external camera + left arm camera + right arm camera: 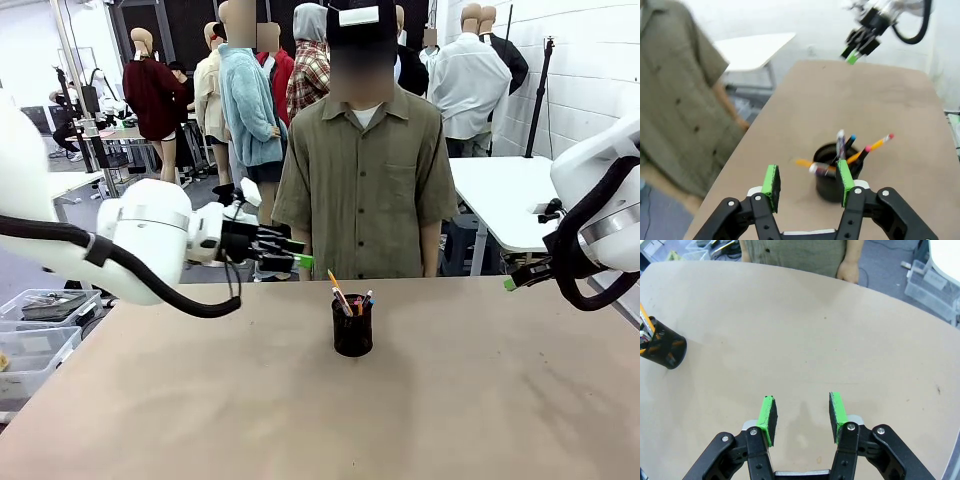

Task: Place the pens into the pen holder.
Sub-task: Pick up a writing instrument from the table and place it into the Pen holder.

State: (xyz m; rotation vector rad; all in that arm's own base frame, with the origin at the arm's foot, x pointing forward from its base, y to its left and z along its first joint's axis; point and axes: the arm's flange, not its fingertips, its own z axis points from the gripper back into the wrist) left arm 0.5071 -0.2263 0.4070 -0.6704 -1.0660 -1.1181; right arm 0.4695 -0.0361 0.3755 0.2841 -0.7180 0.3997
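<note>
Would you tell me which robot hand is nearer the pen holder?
Left. The left hand hovers open just up-left of the pen holder; the right hand, also open, hangs farther off toward the table's right edge.

Black mesh pen holder point(352, 330), orange pencil point(875, 145), tan table point(200, 400).

Counter point(200, 400): matt tan top, smooth, faint dark scuffs, looks like laminate or board. Pen holder point(352, 328): black mesh, prob. metal, dull sheen. Pens point(850, 150): glossy plastic barrels; orange one point(877, 144) looks painted, pink end cap. Left gripper point(807, 181) & right gripper point(801, 412): matt black body w/ silver screws; green pads point(768, 417) look rubbery, slightly rough. Arm shells point(150, 240): glossy white plastic, black corrugated cable. Person's shirt point(365, 180): olive woven cloth, matt.
</note>
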